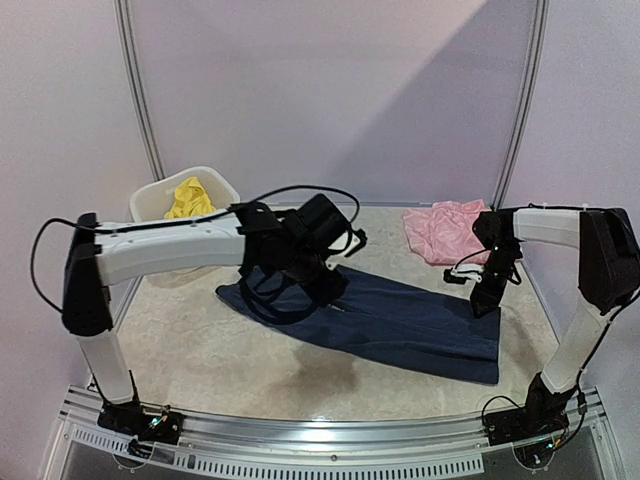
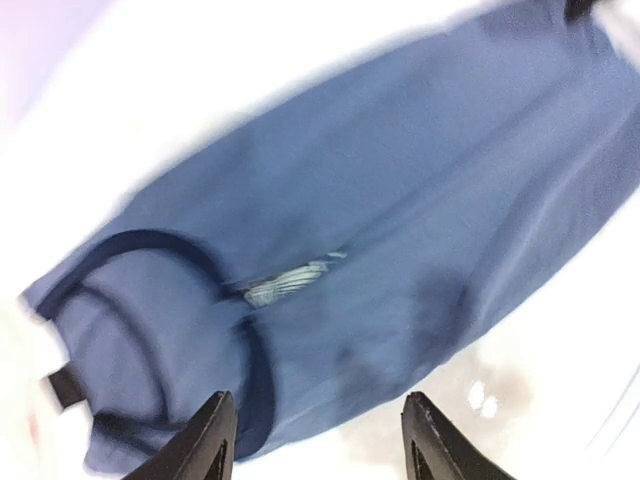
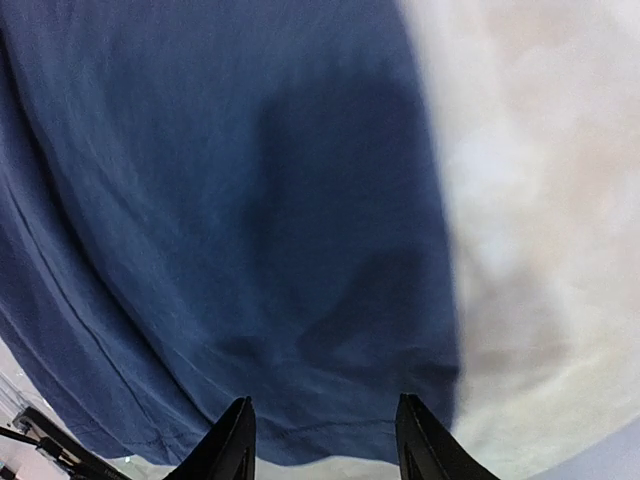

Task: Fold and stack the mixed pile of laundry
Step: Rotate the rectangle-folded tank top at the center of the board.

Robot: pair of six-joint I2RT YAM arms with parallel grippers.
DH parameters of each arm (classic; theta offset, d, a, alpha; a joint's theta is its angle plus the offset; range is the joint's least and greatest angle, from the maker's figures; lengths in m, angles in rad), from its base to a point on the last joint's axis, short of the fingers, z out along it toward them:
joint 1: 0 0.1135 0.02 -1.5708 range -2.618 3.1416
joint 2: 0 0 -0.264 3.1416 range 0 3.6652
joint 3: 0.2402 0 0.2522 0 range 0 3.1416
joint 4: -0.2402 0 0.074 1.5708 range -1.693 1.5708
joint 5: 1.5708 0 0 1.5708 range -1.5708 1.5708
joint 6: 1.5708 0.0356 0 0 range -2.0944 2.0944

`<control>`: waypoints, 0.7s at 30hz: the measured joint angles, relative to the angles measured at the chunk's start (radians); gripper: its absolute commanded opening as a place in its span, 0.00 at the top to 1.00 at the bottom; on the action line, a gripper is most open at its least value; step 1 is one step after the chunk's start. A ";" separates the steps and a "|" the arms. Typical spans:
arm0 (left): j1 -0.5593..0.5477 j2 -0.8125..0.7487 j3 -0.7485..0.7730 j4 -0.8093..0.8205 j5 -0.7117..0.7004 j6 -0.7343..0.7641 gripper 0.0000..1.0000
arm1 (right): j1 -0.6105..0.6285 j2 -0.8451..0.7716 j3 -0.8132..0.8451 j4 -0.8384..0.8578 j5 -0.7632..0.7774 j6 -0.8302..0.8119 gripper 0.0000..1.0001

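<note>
The navy sleeveless top [image 1: 410, 320] lies spread flat across the table. Its neck and armhole end points left. My left gripper [image 1: 305, 280] hovers over that end, open and empty. In the left wrist view the navy top [image 2: 380, 200] shows its dark neck binding and a pale label [image 2: 285, 282], and the left gripper [image 2: 318, 396] stands apart above the cloth's edge. My right gripper [image 1: 487, 295] hangs over the top's right hem. The right gripper [image 3: 324, 400] is open above the navy top [image 3: 200, 200], holding nothing. A pink ruffled piece [image 1: 445, 230] lies at the back right.
A white plastic tub [image 1: 150, 200] stands at the back left with a yellow piece [image 1: 190, 198] in it. Pale walls with metal poles close in the back and sides. The table's metal front rail [image 1: 320, 440] runs between the arm bases.
</note>
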 measured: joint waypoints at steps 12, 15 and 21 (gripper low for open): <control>0.184 -0.319 -0.584 0.095 -0.334 -0.678 0.41 | -0.001 -0.018 0.130 -0.048 -0.045 0.032 0.50; 0.179 -0.414 -0.721 0.154 -0.404 -0.833 0.40 | -0.001 -0.018 0.130 -0.051 -0.051 0.039 0.50; 0.195 -0.463 -0.784 0.265 -0.472 -1.027 0.41 | -0.001 -0.018 0.129 -0.051 -0.057 0.039 0.50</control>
